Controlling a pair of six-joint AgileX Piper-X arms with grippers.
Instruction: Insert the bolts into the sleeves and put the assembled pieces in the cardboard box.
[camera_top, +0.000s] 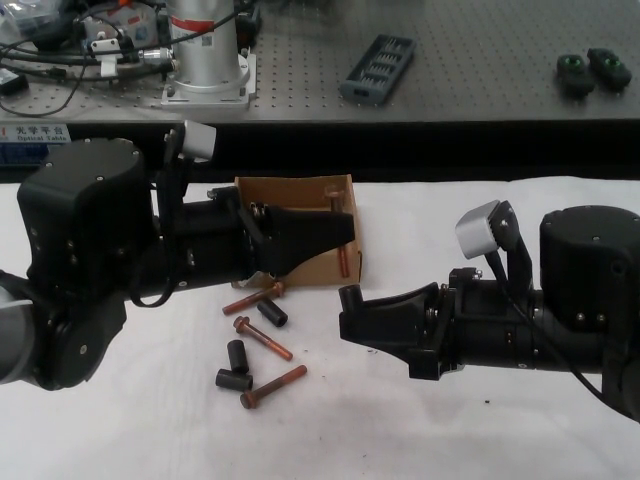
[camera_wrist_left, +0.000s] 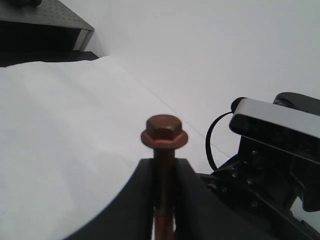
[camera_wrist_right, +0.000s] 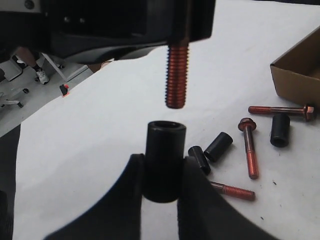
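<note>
My left gripper (camera_top: 345, 228) is shut on a copper bolt (camera_top: 343, 262), which hangs thread-down in front of the cardboard box (camera_top: 300, 195). The left wrist view shows the bolt's hex head (camera_wrist_left: 164, 132) above the closed fingers (camera_wrist_left: 142, 200). My right gripper (camera_top: 352, 305) is shut on a black sleeve (camera_top: 351, 297), held upright just below the bolt. In the right wrist view the sleeve (camera_wrist_right: 165, 160) has its open mouth up, and the bolt's threaded tip (camera_wrist_right: 176, 75) hovers a short gap above it, slightly off to one side.
Loose bolts (camera_top: 262, 338) and black sleeves (camera_top: 272, 314) lie on the white cloth in front of the box, under the left arm. Behind the cloth, a perforated bench carries a metal post base (camera_top: 205, 60) and a grey rack (camera_top: 378, 66).
</note>
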